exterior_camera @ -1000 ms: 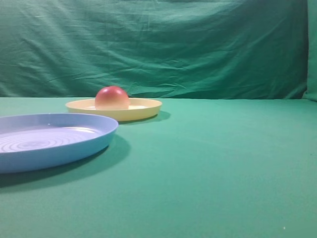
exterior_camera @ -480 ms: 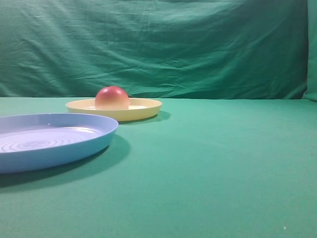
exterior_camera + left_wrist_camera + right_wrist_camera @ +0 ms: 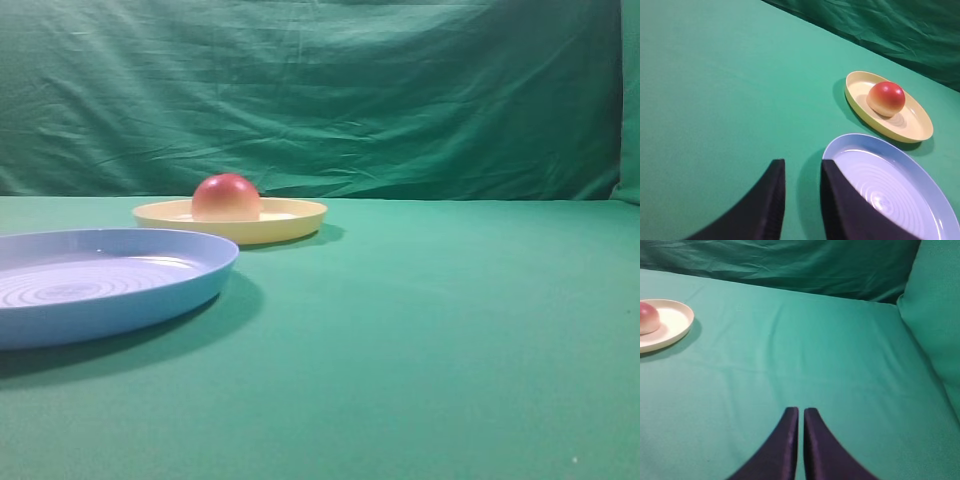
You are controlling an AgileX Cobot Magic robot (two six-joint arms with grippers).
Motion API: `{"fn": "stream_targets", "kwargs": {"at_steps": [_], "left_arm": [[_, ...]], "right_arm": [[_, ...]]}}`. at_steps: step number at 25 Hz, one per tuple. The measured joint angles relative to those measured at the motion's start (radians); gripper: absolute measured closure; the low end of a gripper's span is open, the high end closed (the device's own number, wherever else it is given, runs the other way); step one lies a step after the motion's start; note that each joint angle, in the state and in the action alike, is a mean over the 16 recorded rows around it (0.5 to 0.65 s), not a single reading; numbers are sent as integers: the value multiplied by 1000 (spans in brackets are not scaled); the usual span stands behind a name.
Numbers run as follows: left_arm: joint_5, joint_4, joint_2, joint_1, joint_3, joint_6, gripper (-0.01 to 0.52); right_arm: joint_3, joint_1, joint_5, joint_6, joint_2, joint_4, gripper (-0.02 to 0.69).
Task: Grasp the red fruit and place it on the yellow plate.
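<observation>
The red fruit [image 3: 886, 98] sits on the yellow plate [image 3: 912, 131], just beyond the blue plate [image 3: 900, 192], so nothing seems left; the left gripper [image 3: 802, 200] is slightly parted and empty, the right gripper [image 3: 800, 440] closed on nothing.

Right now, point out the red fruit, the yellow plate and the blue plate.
red fruit [image 3: 886, 98], left wrist view, middle of its dome.
yellow plate [image 3: 920, 125], left wrist view, bare inner floor.
blue plate [image 3: 150, 300], exterior high view, outer wall.

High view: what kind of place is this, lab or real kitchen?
Most likely a staged lab tabletop, not a kitchen. Green cloth covers the table and hangs as a backdrop, and the only props are the red fruit on the yellow plate and a blue plate.
</observation>
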Motion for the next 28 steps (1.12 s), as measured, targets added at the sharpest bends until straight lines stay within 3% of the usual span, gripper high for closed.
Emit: {"fn": "stream_targets", "kwargs": {"at_steps": [10, 28], "left_arm": [[0, 0, 0, 0, 0, 0, 357], [0, 0, 0, 0, 0, 0, 357]], "right_arm": [[148, -21, -41, -1, -108, -1, 665], [161, -21, -49, -1, -110, 0, 665]]}}
